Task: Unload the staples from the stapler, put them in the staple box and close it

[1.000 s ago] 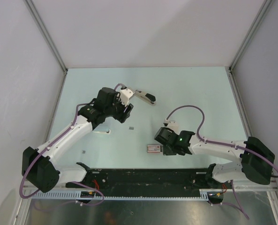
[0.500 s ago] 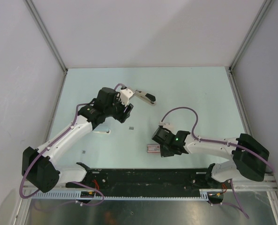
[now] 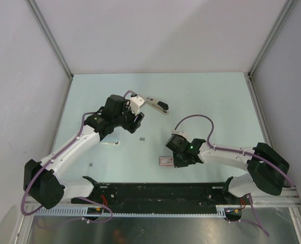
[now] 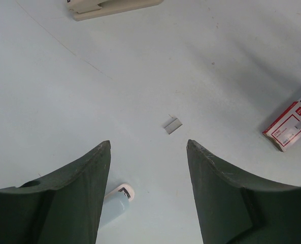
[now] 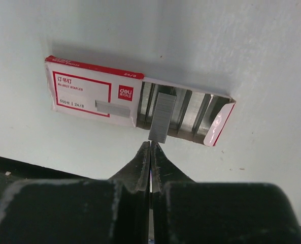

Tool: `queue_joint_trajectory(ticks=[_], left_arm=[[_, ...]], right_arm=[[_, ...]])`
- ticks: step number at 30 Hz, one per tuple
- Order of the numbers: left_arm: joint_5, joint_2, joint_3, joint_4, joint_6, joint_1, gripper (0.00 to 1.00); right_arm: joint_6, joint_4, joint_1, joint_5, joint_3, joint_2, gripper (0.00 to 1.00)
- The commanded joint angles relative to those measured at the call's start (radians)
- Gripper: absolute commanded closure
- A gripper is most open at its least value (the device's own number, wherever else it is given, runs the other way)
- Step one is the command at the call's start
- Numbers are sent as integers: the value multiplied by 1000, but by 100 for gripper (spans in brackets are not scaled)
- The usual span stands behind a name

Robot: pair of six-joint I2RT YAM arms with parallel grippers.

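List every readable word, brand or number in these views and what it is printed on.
"deli", white on a red square, on the staple box.
"订书钉", red, top left of the box's label.
"24/6", on the box's red edge strip.
Smaller lines on that label: too blurred to read.
In the other views the box's print is too small.

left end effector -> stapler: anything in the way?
Nothing visible. In the left wrist view only bare table lies between the open left end effector and the stapler at the top edge. One loose strip of staples lies flat just beside that line, likely too low to block.
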Motion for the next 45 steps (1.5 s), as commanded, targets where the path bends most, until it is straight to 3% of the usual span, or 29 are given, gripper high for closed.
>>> queue_joint_trajectory(ticks=[1,22,28,31,33,39,45], left_arm=[[22,-39,0,15,12,6,34],[30,-40,2,14,11,6,34],[74,-37,-8,14,32,6,33],[107,-19,-20,15,72,-3,29],[111,10,-24,16,111,-15,27],[119,149,-26,17,268,-56,24],[137,273,-25,16,425,-80,21]], right_arm=[[-34,30,-21,-16,0,11,100],[-62,54,-47,-42,12,-36,100],[-140,94,-69,-17,83,-157,87],[-159,120,-84,3,82,-178,74],[-152,154,-81,25,59,-181,70],[-24,212,-34,105,-34,-159,77],[34,215,62,249,-91,-219,77]])
